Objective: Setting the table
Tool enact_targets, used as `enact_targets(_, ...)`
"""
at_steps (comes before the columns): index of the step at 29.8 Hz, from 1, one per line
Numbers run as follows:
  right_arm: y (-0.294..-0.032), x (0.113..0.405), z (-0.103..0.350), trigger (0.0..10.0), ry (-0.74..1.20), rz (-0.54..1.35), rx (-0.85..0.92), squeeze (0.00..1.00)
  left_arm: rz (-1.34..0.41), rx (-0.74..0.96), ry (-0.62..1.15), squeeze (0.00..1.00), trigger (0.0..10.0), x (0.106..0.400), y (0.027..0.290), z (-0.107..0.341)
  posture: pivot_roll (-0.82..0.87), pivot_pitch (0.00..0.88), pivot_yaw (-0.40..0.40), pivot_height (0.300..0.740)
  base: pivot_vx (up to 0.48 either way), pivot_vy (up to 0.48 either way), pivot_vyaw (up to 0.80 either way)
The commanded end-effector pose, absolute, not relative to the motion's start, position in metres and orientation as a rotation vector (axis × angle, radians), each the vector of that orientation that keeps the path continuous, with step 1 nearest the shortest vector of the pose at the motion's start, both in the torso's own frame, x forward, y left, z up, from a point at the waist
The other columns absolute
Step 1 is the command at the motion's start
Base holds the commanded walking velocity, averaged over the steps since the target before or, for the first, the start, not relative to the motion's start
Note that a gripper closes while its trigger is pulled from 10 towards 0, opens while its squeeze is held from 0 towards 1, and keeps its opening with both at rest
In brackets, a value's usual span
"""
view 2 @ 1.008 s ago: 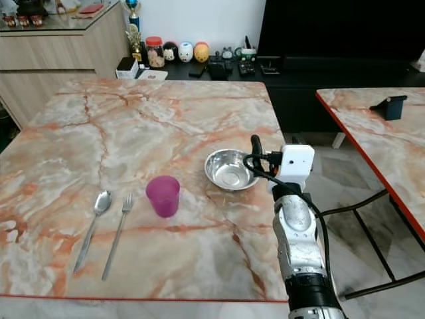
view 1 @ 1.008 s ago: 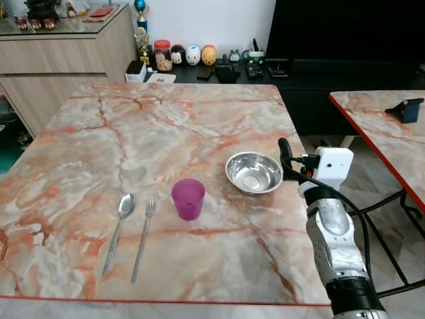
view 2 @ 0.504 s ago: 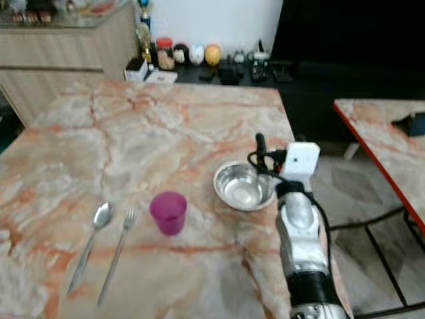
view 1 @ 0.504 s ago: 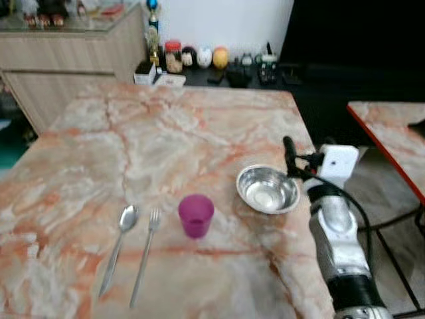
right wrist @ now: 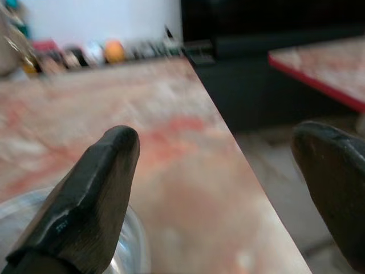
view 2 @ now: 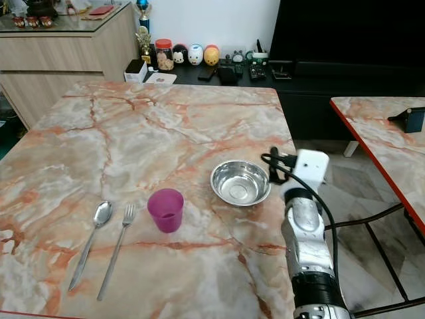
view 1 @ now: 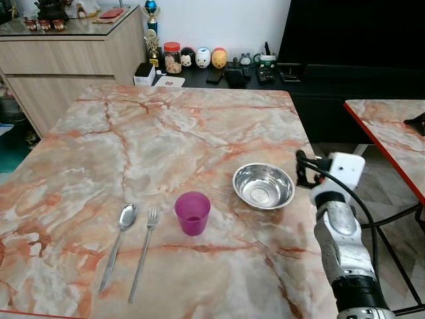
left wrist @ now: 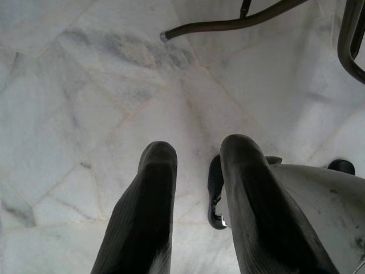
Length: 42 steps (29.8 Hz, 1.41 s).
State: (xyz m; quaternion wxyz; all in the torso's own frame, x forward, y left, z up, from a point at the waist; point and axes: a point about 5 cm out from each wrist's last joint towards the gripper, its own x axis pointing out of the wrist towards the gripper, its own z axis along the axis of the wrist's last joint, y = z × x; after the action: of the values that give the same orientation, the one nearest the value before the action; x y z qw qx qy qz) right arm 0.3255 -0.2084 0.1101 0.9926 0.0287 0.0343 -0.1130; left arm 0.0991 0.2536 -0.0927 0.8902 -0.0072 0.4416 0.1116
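The marble-patterned counter (view 1: 166,139) carries four items near its front edge. A spoon (view 1: 119,239) lies furthest to the robot's left, with its bowl pointing away from the robot. A fork (view 1: 143,249) lies just beside it on the right, roughly parallel, tines pointing away. A purple cup (view 1: 192,212) stands upright to the right of the fork, apart from it. A steel bowl (view 1: 263,185) sits upright further right and slightly farther back, near the right edge of the counter and apart from the cup.

The right hand (right wrist: 228,171) is raised at the right edge of the counter, just beside the steel bowl on its right side. Its two black fingers (right wrist: 85,194) are spread wide and grip nothing. In the right wrist view, one finger stands over the bowl's rim and the other is out past the counter edge. The silver right arm (view 1: 342,249) rises from the lower right, with a white camera block (view 1: 346,167) at the wrist.

The left hand (left wrist: 194,188) hangs at the robot's side, pointing down at a pale tiled floor (left wrist: 85,85). Its fingers are slightly parted, with a narrow gap between them, and hold nothing.

Beyond the counter stand a wooden cabinet (view 1: 73,66) and a low dark shelf bearing small figurines (view 1: 206,58). A second marble-patterned counter (view 1: 392,136) with a red edge stands to the right.
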Motion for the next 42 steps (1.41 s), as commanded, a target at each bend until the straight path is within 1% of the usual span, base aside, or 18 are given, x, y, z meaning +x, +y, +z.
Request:
enact_targets(1, -0.212, 0.323, 0.101, 10.0, 0.139, -0.253, 0.089, 0.00, 0.223, -0.007, 0.926, 0.00, 10.0, 0.099, 0.253, -0.093, -0.04, 0.000, -0.005, 0.732, 0.000, 0.000, 0.00)
enact_targets(2, -0.214, 0.322, 0.094, 10.0, 0.189, -0.263, 0.134, 0.00, 0.221, -0.003, 0.927, 0.00, 10.0, 0.099, 0.252, -0.093, -0.05, 0.000, -0.004, 0.732, 0.000, 0.000, 0.00)
enact_targets(7, -0.215, 0.323, 0.090, 10.0, 0.230, -0.257, 0.208, 0.00, 0.217, 0.001, 0.927, 0.00, 10.0, 0.101, 0.252, -0.093, -0.05, 0.000, -0.002, 0.732, 0.000, 0.000, 0.00)
enact_targets(10, -0.205, 0.326, 0.088, 10.0, 0.265, -0.177, 0.246, 0.00, 0.221, 0.021, 0.923, 0.00, 10.0, 0.103, 0.253, -0.093, -0.05, 0.000, -0.002, 0.732, 0.000, 0.000, 0.00)
enact_targets(20, -0.186, 0.327, 0.084, 10.0, 0.302, -0.080, 0.278, 0.00, 0.215, 0.024, 0.918, 0.00, 10.0, 0.105, 0.252, -0.092, -0.05, 0.000, -0.001, 0.732, 0.000, 0.000, 0.00)
enact_targets(25, -0.182, 0.329, 0.080, 10.0, 0.348, -0.041, 0.302, 0.00, 0.206, 0.026, 0.915, 0.00, 10.0, 0.106, 0.249, -0.092, -0.05, 0.000, -0.004, 0.732, 0.000, 0.000, 0.00)
enact_targets(35, -0.176, 0.329, 0.078, 10.0, 0.373, 0.001, 0.323, 0.00, 0.190, 0.025, 0.911, 0.00, 10.0, 0.110, 0.245, -0.093, -0.04, 0.000, -0.012, 0.732, 0.000, 0.000, 0.00)
enact_targets(36, -0.175, 0.329, 0.077, 9.8, 0.375, 0.001, 0.326, 0.00, 0.191, 0.024, 0.911, 0.00, 10.0, 0.110, 0.245, -0.093, -0.04, 0.000, -0.013, 0.732, 0.000, 0.000, 0.00)
enact_targets(37, -0.175, 0.328, 0.077, 8.1, 0.375, 0.000, 0.326, 0.00, 0.192, 0.024, 0.911, 0.00, 10.0, 0.109, 0.245, -0.093, -0.04, 0.000, -0.013, 0.732, 0.000, 0.000, 0.00)
enact_targets(38, -0.175, 0.328, 0.077, 8.1, 0.375, 0.000, 0.326, 0.00, 0.192, 0.024, 0.911, 0.00, 10.0, 0.109, 0.245, -0.093, -0.04, 0.000, -0.013, 0.732, 0.000, 0.000, 0.00)
enact_targets(39, -0.173, 0.329, 0.078, 0.0, 0.358, 0.023, 0.334, 0.00, 0.190, 0.023, 0.911, 0.00, 10.0, 0.109, 0.244, -0.093, -0.04, 0.000, -0.013, 0.732, 0.000, 0.000, 0.00)
enact_targets(42, -0.170, 0.329, 0.080, 0.0, 0.353, 0.043, 0.338, 0.00, 0.189, 0.021, 0.913, 0.00, 10.0, 0.108, 0.243, -0.094, -0.04, 0.000, -0.012, 0.732, 0.000, 0.000, 0.00)
